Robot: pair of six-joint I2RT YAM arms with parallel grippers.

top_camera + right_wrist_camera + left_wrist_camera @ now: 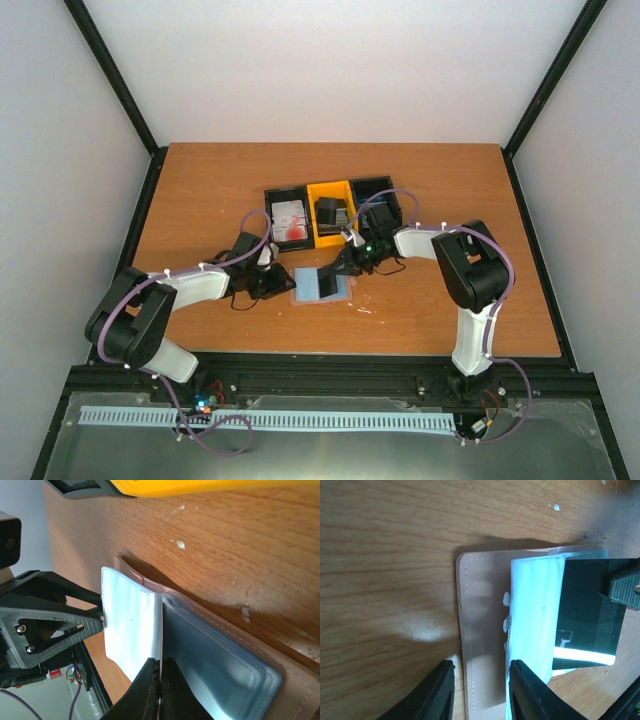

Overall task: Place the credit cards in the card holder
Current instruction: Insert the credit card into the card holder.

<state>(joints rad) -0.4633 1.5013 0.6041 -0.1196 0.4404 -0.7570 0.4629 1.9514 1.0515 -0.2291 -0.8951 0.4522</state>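
Note:
The card holder (318, 287) lies open on the table, with a pink stitched cover (480, 645) and clear sleeves (535, 615). My right gripper (159, 690) is shut on a dark credit card (587, 615), held on edge at the right side of the raised sleeve (130, 625). Whether the card's edge is inside the sleeve I cannot tell. My left gripper (482, 690) is open over the holder's left flap, one finger on each side of it. White credit cards with red blotches (290, 222) lie in the left black bin. Dark cards (330, 213) stand in the yellow bin (322, 238).
Three bins stand in a row behind the holder. The right arm partly covers the right black bin (375, 190). Black frame rails run along the table's left, right and near edges.

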